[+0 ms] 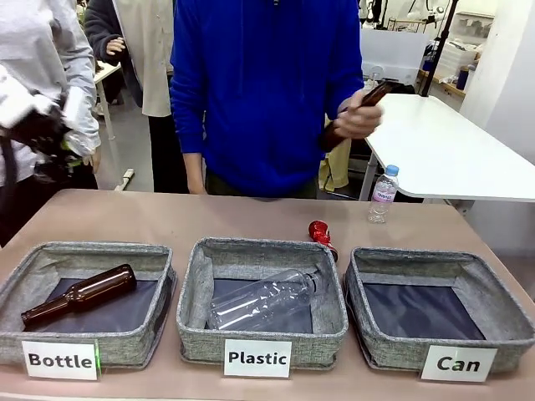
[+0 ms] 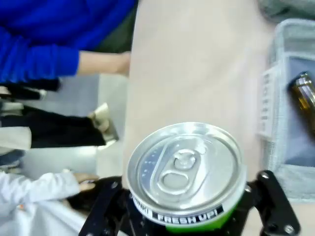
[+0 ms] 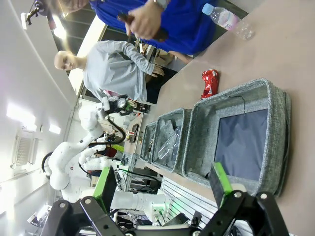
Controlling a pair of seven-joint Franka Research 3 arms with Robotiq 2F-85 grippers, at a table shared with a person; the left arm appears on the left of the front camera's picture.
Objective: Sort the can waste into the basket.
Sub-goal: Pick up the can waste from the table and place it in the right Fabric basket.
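Beige desk (image 1: 251,217) w/ crushed red can (image 1: 320,234); L pincer (image 2: 186,196) grips silver-green drink can (image 2: 184,167); R pincer (image 3: 162,182) spread, empty.

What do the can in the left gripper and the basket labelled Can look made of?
Green-banded can: metal, probably aluminium; shiny silver lid with a pull tab. Can basket: grey woven fabric, matte and flecked walls; darker smooth floor, perhaps coated cloth.

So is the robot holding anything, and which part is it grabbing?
Yes: the left gripper grips the silver-topped can by its sides, just under the lid. The right gripper is open and holds nothing.
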